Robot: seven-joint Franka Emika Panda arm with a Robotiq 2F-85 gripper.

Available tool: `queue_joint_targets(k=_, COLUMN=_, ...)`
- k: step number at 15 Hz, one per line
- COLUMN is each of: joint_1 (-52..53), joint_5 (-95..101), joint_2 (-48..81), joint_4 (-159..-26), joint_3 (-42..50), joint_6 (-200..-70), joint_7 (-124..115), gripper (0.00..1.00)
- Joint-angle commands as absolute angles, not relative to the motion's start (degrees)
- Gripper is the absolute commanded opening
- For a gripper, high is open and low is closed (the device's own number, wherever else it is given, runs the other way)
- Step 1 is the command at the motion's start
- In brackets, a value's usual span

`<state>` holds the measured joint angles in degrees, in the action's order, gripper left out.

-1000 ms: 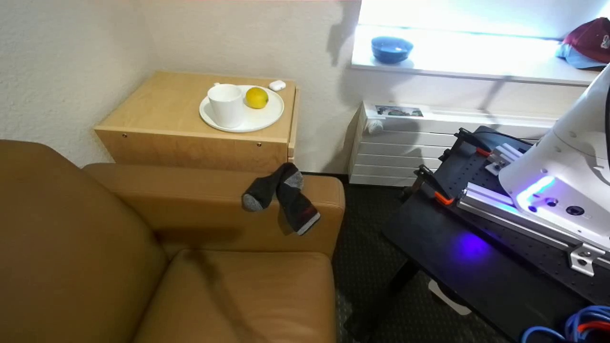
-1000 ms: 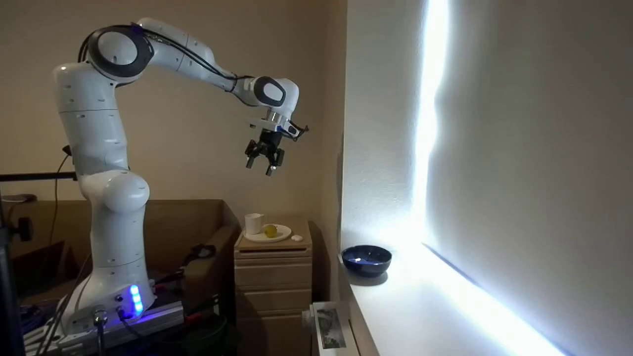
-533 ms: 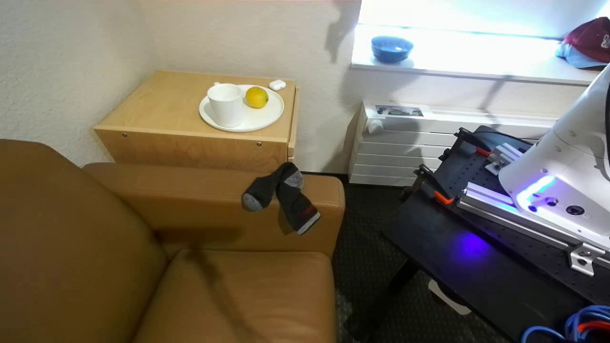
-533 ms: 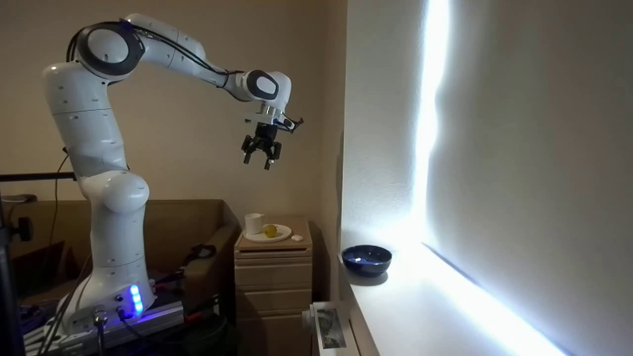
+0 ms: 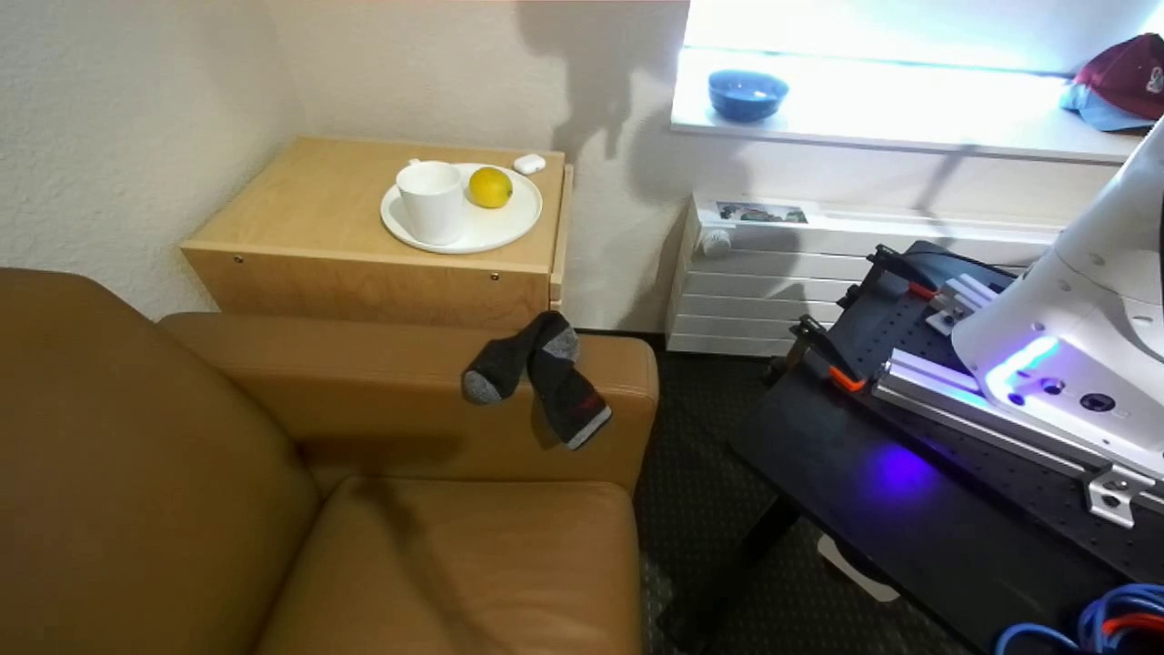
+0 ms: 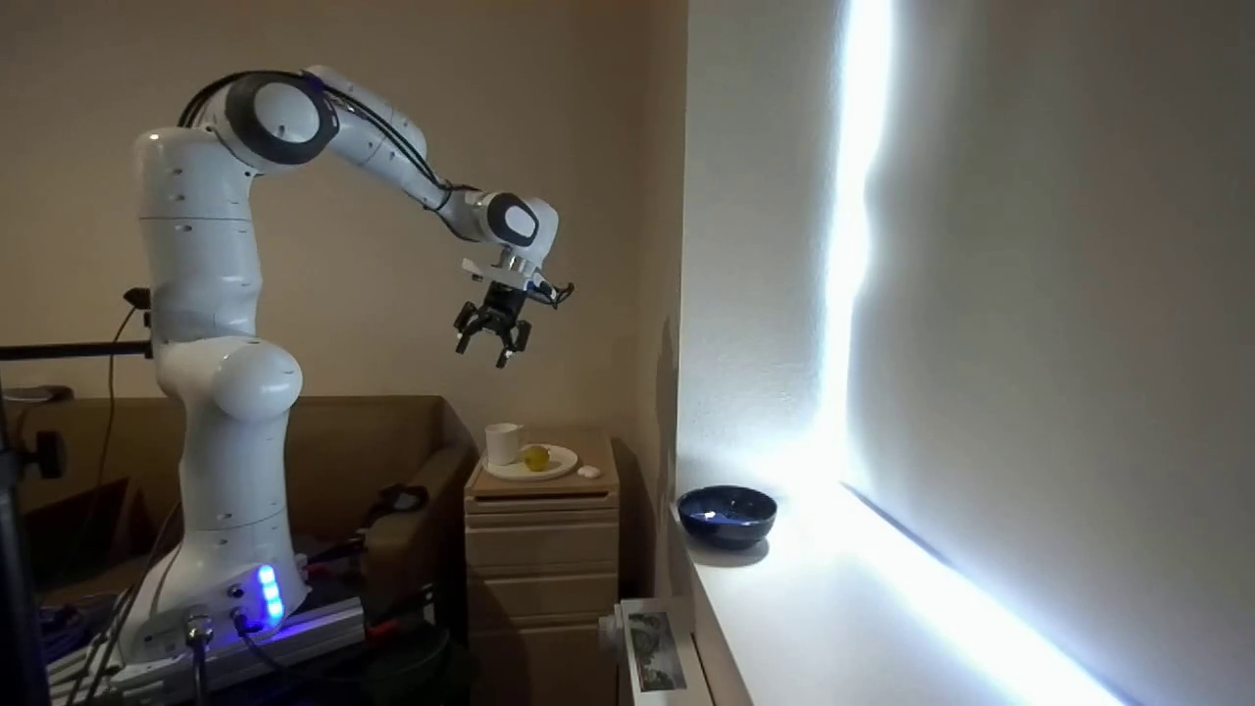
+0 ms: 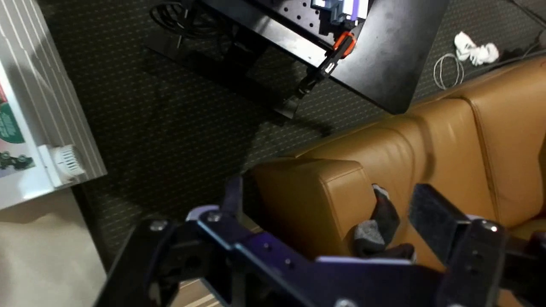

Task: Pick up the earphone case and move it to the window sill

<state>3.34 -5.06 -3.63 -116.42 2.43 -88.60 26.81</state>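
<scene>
While the jaws stand wide apart in the wrist view, the sofa armrest (image 7: pixel 347 192) and dark socks (image 7: pixel 387 217) show between their fingers (image 7: pixel 436 221); in an exterior view the jaws hang tilted in mid-air, above the level of the counter (image 6: pixel 592 446). The socks drape over the armrest's inner edge, and dark carpet (image 7: pixel 170 128) spreads alongside. Beyond the armrest runs the counter's long edge. There a white plate (image 5: pixel 502 227) sits close to two edges, and a broad span of wood reaches from it to the opposite side. On the plate a white mug (image 5: pixel 432 205) stands upright, a yellow fruit (image 5: pixel 490 186) just beside it. Just past the plate's rim, near the corner by the wall (image 5: pixel 627 227), the white earphone case (image 5: pixel 529 164) lies on the counter, close to the edge. A strip of wall separates that corner from the window sill (image 5: pixel 882 109). On the sill, a blue bowl (image 5: pixel 746 95) rests near the front edge at the end toward the counter; a cap (image 5: pixel 1123 82) lies well apart, and a long, roomy run of bright ledge stretches between the two.
</scene>
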Motion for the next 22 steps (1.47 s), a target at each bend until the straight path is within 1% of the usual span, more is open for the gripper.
queue_joint_targets(k=1, joint_1=6.19, joint_5=-3.63, joint_2=8.09, joint_4=-108.74, joint_3=-3.0, joint_6=-86.87, joint_7=18.42, gripper=1.0)
queue_joint_targets(k=2, joint_1=6.29, joint_5=-4.85, joint_2=9.2, joint_4=-107.28, joint_3=-3.65, joint_6=-86.07, joint_7=17.68, gripper=1.0)
queue_joint_targets(k=3, joint_1=5.63, joint_5=-4.51, joint_2=4.44, joint_4=-112.59, joint_3=-3.68, joint_6=-88.35, joint_7=19.44, gripper=1.0)
queue_joint_targets(k=5, joint_1=6.2, joint_5=-4.47, joint_2=6.94, joint_4=-111.34, joint_3=-4.7, joint_6=-88.38, joint_7=18.53, gripper=1.0)
queue_joint_targets(k=8, joint_1=5.44, joint_5=-5.01, joint_2=7.48, joint_4=-111.03, joint_3=-3.93, joint_6=-89.13, joint_7=15.52, gripper=1.0)
queue_joint_targets(k=12, joint_1=4.61, joint_5=-12.5, joint_2=12.78, joint_4=-111.51, joint_3=-3.38, joint_6=-100.37, joint_7=5.95, gripper=1.0)
queue_joint_targets(k=16, joint_1=4.58, joint_5=-11.68, joint_2=15.37, joint_4=-112.91, joint_3=-2.45, joint_6=-111.68, joint_7=-3.74, gripper=1.0)
queue_joint_targets(k=18, joint_1=4.34, joint_5=-13.76, joint_2=13.95, joint_4=-113.86, joint_3=-2.19, joint_6=-112.71, joint_7=-8.94, gripper=1.0)
queue_joint_targets(k=19, joint_1=4.42, joint_5=-11.96, joint_2=16.08, joint_4=-111.84, joint_3=-2.72, joint_6=-110.85, joint_7=-5.4, gripper=1.0)
queue_joint_targets(k=22, joint_1=4.38, joint_5=-12.59, joint_2=15.4, joint_4=-111.84, joint_3=-2.41, joint_6=-111.18, joint_7=-8.41, gripper=1.0)
